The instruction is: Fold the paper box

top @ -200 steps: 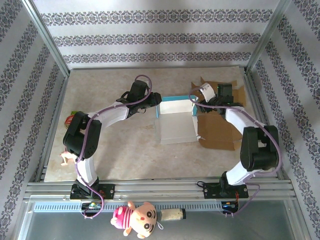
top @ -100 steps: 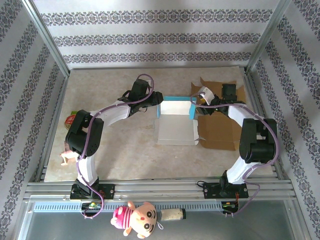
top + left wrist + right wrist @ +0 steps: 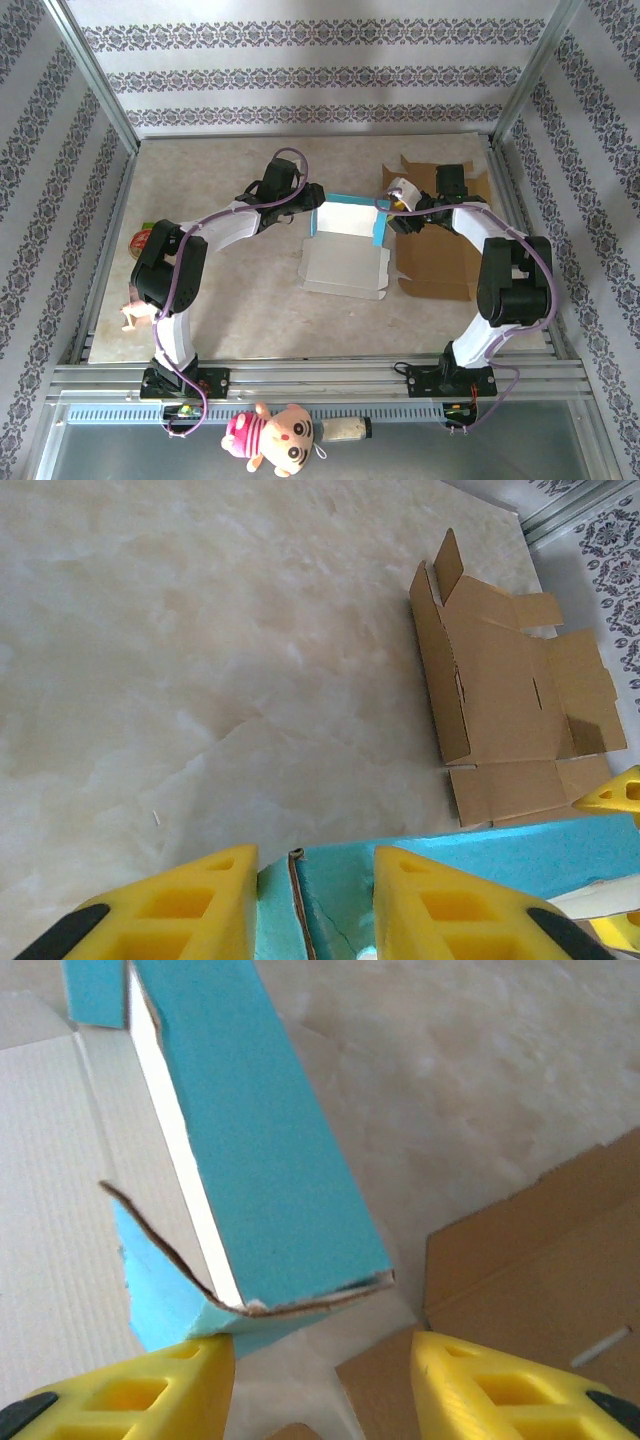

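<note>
The paper box (image 3: 345, 265) lies mid-table, its white floor flat and its blue rear wall (image 3: 350, 197) raised, so folding the walls seems the step in hand. The left gripper (image 3: 315, 860) sits narrow on the wall's left corner, blue card filling its gap in what looks like a hold. The right gripper (image 3: 322, 1345) hovers just beside the right corner, jaws partly spread and not touching. Next, the right likely must close there and fold squarely, clear of the brown carton (image 3: 440, 262) just beside.

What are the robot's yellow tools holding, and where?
The left tool pinches the blue paper box at its upright wall's left end. The right tool hovers just beside the wall's other end; it is not gripping yet.
</note>
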